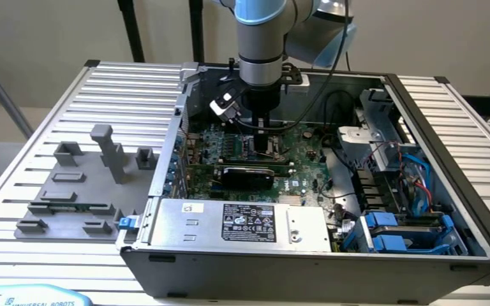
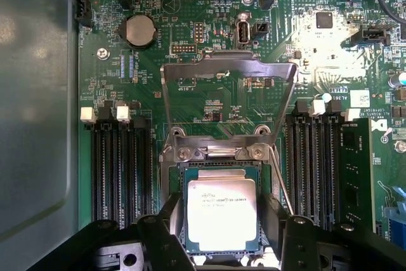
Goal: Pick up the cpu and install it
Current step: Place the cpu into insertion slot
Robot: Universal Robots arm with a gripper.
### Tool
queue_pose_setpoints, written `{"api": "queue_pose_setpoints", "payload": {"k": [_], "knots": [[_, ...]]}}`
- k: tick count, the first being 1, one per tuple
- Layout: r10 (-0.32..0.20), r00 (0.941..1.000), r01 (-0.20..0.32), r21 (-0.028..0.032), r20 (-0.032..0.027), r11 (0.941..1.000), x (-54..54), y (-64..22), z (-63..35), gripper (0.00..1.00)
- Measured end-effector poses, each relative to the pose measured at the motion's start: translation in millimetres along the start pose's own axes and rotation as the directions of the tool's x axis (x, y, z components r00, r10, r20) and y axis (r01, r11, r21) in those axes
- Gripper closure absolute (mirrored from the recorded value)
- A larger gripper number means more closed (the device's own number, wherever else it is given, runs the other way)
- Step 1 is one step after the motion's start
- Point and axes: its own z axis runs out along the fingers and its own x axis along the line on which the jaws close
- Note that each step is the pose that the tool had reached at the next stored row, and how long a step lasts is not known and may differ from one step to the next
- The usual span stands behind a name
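cpu (image 2: 222,214) lying flat within the black socket (image 2: 188,171) on the green motherboard (image 2: 190,11), metal top upward and printed face legible; the chip sits square to the socket walls as far as the wrist view shows. The end effector (image 2: 222,206) straddles the chip from two opposite sides, low over the board; whether it pinches the chip's edges or stands spread just clear of them cannot be told. The metal load plate (image 2: 279,71) is swung up and away from the socket, and its thin retaining lever (image 2: 282,182) stands unlatched beside it, so nothing clamps the chip down. Memory slots (image 2: 120,169) flank the socket on both sides.

Hazards, as judged from this arrangement: (a) if the chip's notches are not matched to the socket keys, any downward push would bend the contact pins beneath it; (b) if one edge clings to the end effector as the arm rises, the chip would tilt or lift out and drop askew; (c) a sideways drift of the arm would drag the chip across the pins or knock the slot latches (image 2: 87,114); (d) with the plate open, a jolt to the case (image 1: 449,127) on the worktop (image 1: 58,95) could shift the chip
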Motion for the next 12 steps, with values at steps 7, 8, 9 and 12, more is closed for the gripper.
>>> {"api": "queue_pose_setpoints", "payload": {"k": [7,8,9,12], "knots": [[-0.001,1.0,0.001,0.0,-0.0012,1.0,-0.2,0.4,-3.2,0.38],[-0.001,1.0,0.001,0.0,-0.0015,1.0,-0.3,0.4,-4.1,0.38],[-0.001,1.0,0.001,0.0,-0.0019,1.0,-0.3,0.5,-5.0,0.38],[-0.001,1.0,0.001,0.0001,-0.0028,1.0,-0.6,0.8,-7.4,0.38]]}}
